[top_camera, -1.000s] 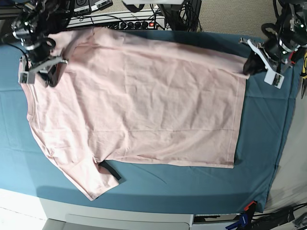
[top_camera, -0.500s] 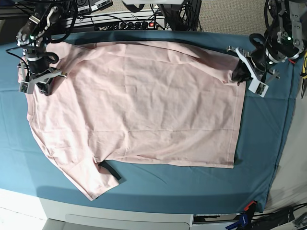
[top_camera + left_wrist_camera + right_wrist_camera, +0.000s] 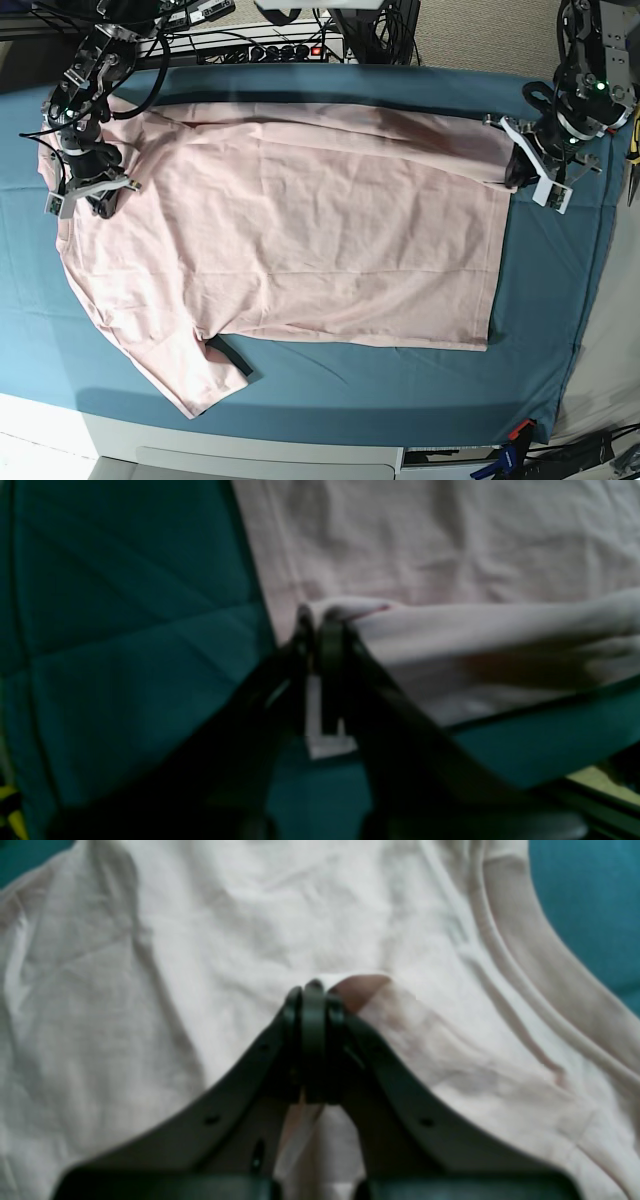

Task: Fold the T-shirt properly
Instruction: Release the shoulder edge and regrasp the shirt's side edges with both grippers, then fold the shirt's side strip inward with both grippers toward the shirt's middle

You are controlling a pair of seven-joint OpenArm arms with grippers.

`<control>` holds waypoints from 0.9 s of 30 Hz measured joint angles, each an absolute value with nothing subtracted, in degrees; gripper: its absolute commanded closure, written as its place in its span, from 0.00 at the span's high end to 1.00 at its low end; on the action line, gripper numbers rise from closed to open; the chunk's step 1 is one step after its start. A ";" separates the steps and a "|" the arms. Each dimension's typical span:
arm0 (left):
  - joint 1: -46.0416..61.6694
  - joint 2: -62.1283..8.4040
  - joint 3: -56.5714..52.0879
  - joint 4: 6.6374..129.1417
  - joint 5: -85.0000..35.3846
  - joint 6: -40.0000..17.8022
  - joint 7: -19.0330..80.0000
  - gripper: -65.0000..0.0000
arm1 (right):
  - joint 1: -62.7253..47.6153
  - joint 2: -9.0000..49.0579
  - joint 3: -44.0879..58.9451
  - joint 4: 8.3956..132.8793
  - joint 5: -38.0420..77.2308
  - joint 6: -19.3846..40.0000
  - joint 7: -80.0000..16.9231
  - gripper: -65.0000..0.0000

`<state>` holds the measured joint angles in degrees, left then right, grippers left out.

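The pale pink T-shirt (image 3: pixel 290 220) lies spread on the teal table cloth (image 3: pixel 400 385), plain side up, neck toward the base view's left and hem toward its right. My left gripper (image 3: pixel 516 172) is shut on the far hem corner of the T-shirt (image 3: pixel 450 650), with that edge lifted and folded over. My right gripper (image 3: pixel 92 196) is shut on a pinch of the T-shirt (image 3: pixel 360 990) at the shoulder, beside the collar (image 3: pixel 525 975). The near sleeve (image 3: pixel 190 375) lies flat toward the front edge.
Cables and black electronics (image 3: pixel 250 40) crowd the back edge of the table. A yellow-handled tool (image 3: pixel 633 150) sits at the far right. The cloth's front edge drops off near a white table rim (image 3: pixel 250 455).
Both arms have pulled the T-shirt's far edge toward the front, so a strip of teal cloth now shows behind it. Both grippers stayed shut on the fabric.
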<state>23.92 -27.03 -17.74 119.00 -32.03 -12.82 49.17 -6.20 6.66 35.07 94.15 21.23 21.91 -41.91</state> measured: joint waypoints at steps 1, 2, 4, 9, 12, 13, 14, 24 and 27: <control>23.92 -27.03 -17.72 119.00 -31.44 -11.97 48.99 0.00 | -5.96 6.68 35.07 94.15 21.21 21.89 -41.91 0.00; 23.94 -27.00 -17.69 119.00 -30.83 -10.81 48.95 0.00 | -5.69 6.68 35.07 94.15 21.21 21.87 -41.80 0.00; 23.92 -27.03 -17.69 119.00 -29.45 -9.78 48.53 0.00 | -5.37 6.68 35.07 94.15 21.21 21.85 -41.63 0.00; 23.92 -27.03 -17.69 119.00 -29.34 -9.17 48.31 0.00 | -5.23 6.68 35.07 94.15 21.21 21.85 -40.91 0.00; 23.94 -27.00 -17.69 119.00 -29.39 -9.17 48.31 0.00 | -5.23 6.68 35.07 94.15 21.23 21.87 -40.77 0.00; 23.94 -27.03 -17.69 119.00 -29.74 -9.17 48.31 0.00 | -5.23 6.68 35.07 94.15 21.21 21.85 -40.07 0.00; 23.94 -27.03 -17.69 119.00 -30.17 -9.17 48.31 0.00 | -5.23 6.79 35.07 94.15 21.26 21.85 -39.79 0.00; 23.97 -27.03 -17.69 119.00 -30.68 -9.19 48.36 0.00 | -3.51 12.78 35.07 94.11 22.33 22.00 -40.12 0.00; 23.97 -27.00 -17.69 119.00 -30.68 -9.19 48.38 0.00 | -3.64 12.71 35.07 94.11 22.35 22.02 -40.80 0.00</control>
